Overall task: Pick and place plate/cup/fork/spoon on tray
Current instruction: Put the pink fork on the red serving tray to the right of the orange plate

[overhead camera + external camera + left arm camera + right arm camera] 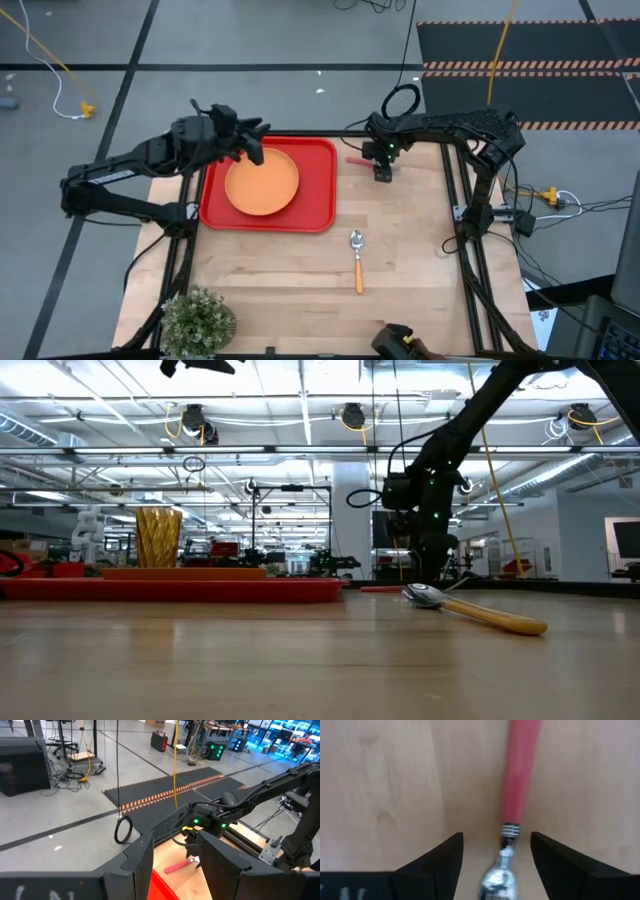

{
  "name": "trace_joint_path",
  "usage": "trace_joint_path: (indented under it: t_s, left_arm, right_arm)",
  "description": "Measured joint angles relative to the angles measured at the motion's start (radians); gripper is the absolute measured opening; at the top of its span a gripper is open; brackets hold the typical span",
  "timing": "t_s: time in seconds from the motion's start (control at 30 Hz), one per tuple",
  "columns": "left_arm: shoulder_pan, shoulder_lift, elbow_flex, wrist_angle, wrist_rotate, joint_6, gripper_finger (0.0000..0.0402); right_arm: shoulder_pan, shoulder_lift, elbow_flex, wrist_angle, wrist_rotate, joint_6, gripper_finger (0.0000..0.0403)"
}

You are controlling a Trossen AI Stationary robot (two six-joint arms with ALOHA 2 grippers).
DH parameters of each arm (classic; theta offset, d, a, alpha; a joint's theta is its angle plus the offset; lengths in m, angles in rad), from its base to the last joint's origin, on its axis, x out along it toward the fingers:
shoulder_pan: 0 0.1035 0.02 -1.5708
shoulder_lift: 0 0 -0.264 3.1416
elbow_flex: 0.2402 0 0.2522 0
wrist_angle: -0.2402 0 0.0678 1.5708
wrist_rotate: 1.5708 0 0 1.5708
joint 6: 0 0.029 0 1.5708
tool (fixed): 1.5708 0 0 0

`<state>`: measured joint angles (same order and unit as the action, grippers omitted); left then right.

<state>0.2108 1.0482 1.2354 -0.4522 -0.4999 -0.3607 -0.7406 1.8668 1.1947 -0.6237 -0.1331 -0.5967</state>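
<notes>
The orange plate (pixel 262 182) lies on the red tray (pixel 318 190) at the table's far left. The amber cup (pixel 158 537) stands upright on the tray; in the high view my left gripper hides it. My left gripper (pixel 252 150) hangs open and empty above the tray's far side; it also shows in its wrist view (pixel 175 842). The pink-handled fork (pixel 520 775) lies flat on the table right of the tray. My right gripper (pixel 496 837) is open, low over the fork, with one finger on either side of its metal neck (pixel 509 832), touching nothing. The orange-handled spoon (pixel 357 262) lies on the table's middle.
A potted green plant (pixel 198 320) stands at the near left corner. A dark object (pixel 400 342) sits at the near edge. Bare wood lies between the spoon and the table's right frame (pixel 462 200).
</notes>
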Motion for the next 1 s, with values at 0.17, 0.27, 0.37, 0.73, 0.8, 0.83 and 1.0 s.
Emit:
trace_joint_path:
  t_s: [0.17, 0.27, 0.37, 0.73, 0.8, 0.83, 1.0]
  left_arm:
    - [0.025, -0.001, 0.000, 0.001, 0.000, 0.012, 0.0152]
    - [0.044, -0.001, 0.000, 0.000, 0.000, 0.017, 0.0152]
    - [0.059, -0.001, 0.000, 0.000, 0.000, 0.027, 0.0152]
    - [0.086, -0.001, 0.000, 0.000, 0.000, 0.065, 0.0152]
    - [0.086, -0.001, 0.000, 0.000, 0.000, 0.069, 0.0152]
    - [0.086, -0.001, 0.000, 0.000, 0.000, 0.070, 0.0152]
    - [0.085, -0.001, 0.000, 0.000, 0.000, 0.065, 0.0152]
  right_arm:
    - [0.000, -0.007, -0.044, 0.030, -0.010, 0.030, 0.0220]
    - [0.000, -0.006, -0.058, 0.038, -0.024, 0.050, 0.0220]
    - [0.000, -0.006, -0.064, 0.046, -0.024, 0.060, 0.0219]
    - [0.002, -0.003, -0.065, 0.041, 0.001, 0.063, 0.0135]
    - [0.002, -0.003, -0.066, 0.041, 0.002, 0.065, 0.0119]
    - [0.002, -0.002, -0.066, 0.041, 0.004, 0.070, 0.0111]
    - [0.003, -0.014, -0.066, 0.040, 0.030, 0.087, 0.0071]
